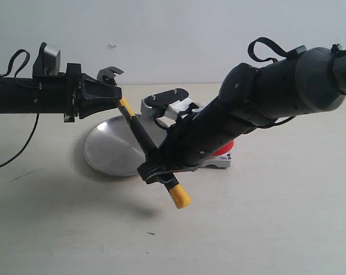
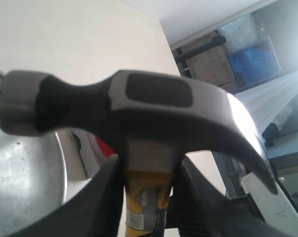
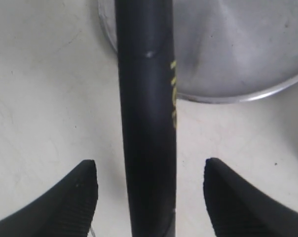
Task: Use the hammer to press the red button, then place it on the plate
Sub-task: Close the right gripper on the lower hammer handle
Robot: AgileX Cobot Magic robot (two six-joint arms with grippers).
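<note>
**Passing the hammer between arms: where it could slip**

Hanging over the table [image 1: 287,229], the hammer [image 1: 140,130] slopes from its dark head near the left gripper [image 1: 113,94] down to its yellow butt end [image 1: 180,197], which points toward the camera. The left gripper is clamped on the yellow neck just under the head. The right gripper [image 3: 148,192] straddles the black handle lower down with its jaws wide. The fingers [image 3: 80,197] stand clear on both sides, so only the left arm carries the tool.

The main risk, as I judge it, is timing. If the left jaws let go before the right ones close firmly, the hammer drops onto the plate [image 1: 107,152] below or onto the table. The head is heavy and sits far from the right arm's grasp point, so a loose grip there could let the tool swing head-down.

A second risk is the handle sitting off-centre between the right fingers. One pad would then touch first and push against the left arm's hold.

The red button [image 1: 225,150] lies mostly hidden behind the right arm, just beside the plate. I cannot tell its exact position, so a swing toward it from here could miss or catch the plate's rim.
</note>
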